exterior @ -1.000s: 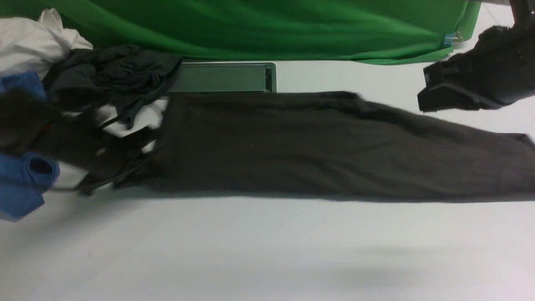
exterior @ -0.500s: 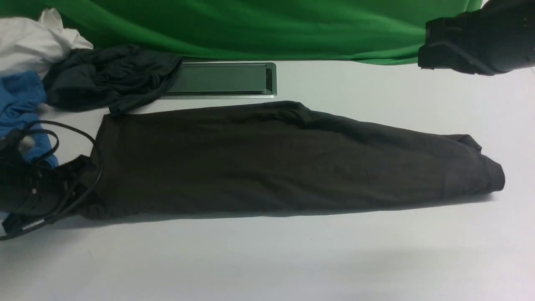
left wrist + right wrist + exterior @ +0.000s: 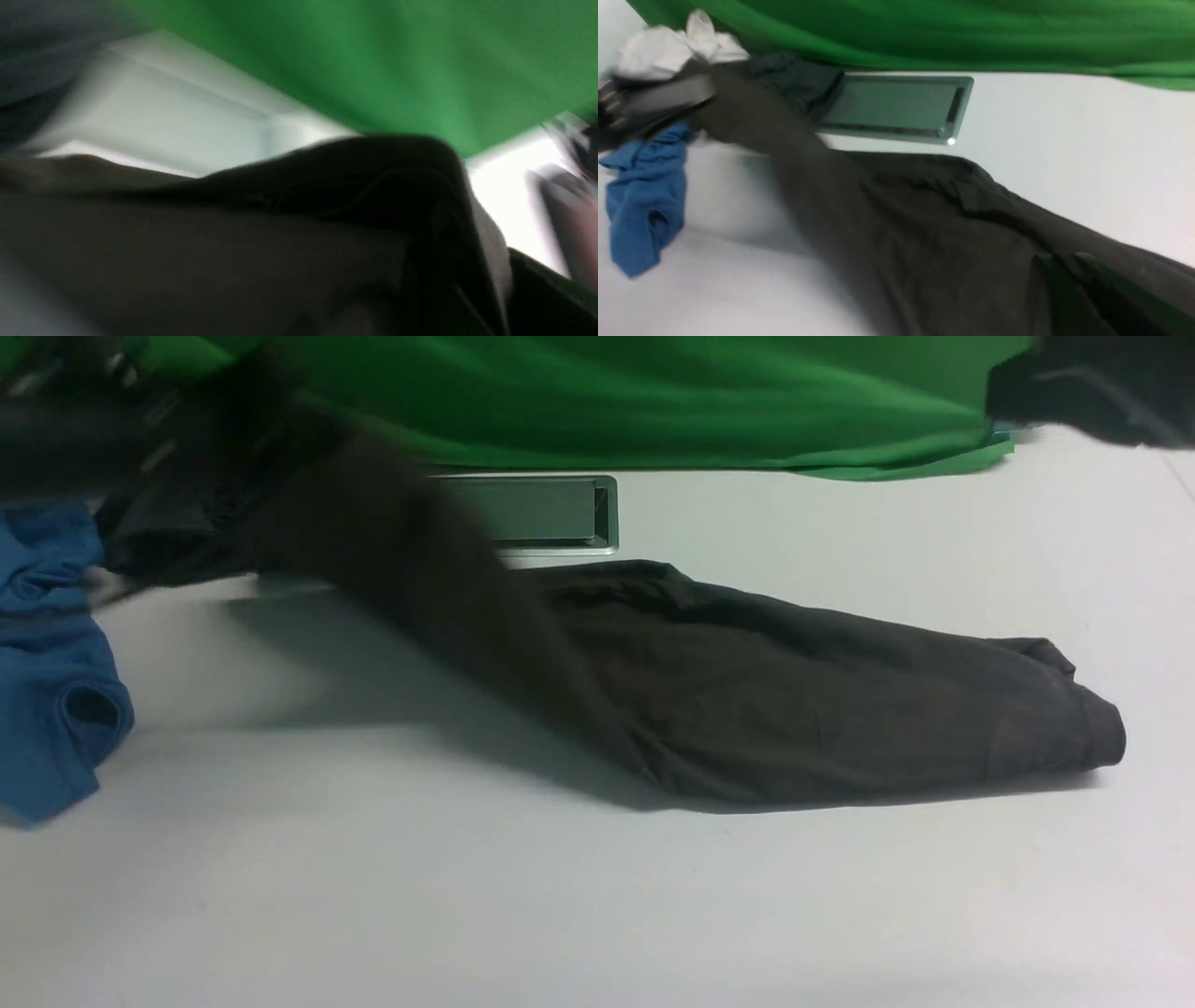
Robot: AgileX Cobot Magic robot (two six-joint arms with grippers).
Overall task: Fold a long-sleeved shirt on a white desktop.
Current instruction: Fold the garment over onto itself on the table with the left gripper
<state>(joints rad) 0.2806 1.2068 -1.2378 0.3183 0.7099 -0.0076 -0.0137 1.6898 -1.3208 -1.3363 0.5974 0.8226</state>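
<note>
1. The long-sleeved shirt (image 3: 794,709) stretched across the white desktop (image 3: 597,915). Its right end lay flat, and its left end hung raised and blurred from my left gripper (image 3: 121,429), whose jaws pinched the cloth.
2. My right gripper (image 3: 1092,387) hovered far right, clear of the shirt, jaws pressed together.
3. To fold well, I judged the raised end should travel over toward the resting end, with even tension so the edges met squarely.
4. I needed to steer clear of the blue garment (image 3: 51,691) at the left.
</note>
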